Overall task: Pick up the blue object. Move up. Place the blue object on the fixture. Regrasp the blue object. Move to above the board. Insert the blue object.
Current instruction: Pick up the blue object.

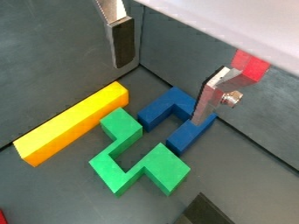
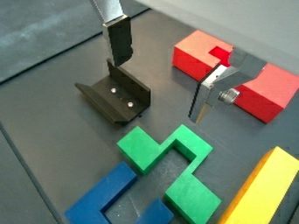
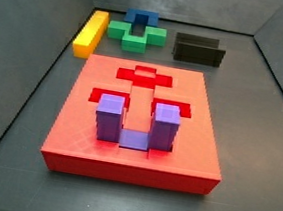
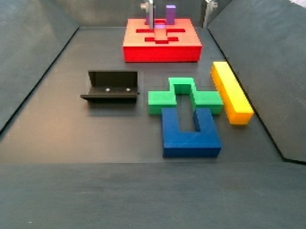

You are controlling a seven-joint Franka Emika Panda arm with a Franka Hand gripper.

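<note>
one blue object (image 4: 191,132), one green block (image 4: 182,96), one yellow bar (image 4: 231,90), one fixture (image 4: 111,89); gripper (image 1: 163,66) above them, fingers spread, holding nothing.

Green block (image 4: 183,96), yellow bar (image 4: 231,90), purple block (image 3: 131,119).

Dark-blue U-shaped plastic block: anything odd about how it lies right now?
No. The dark-blue U-shaped plastic block lies flat on the floor, with the green notched block just beyond the tips of its prongs. The open, empty pincer hangs over them.
</note>
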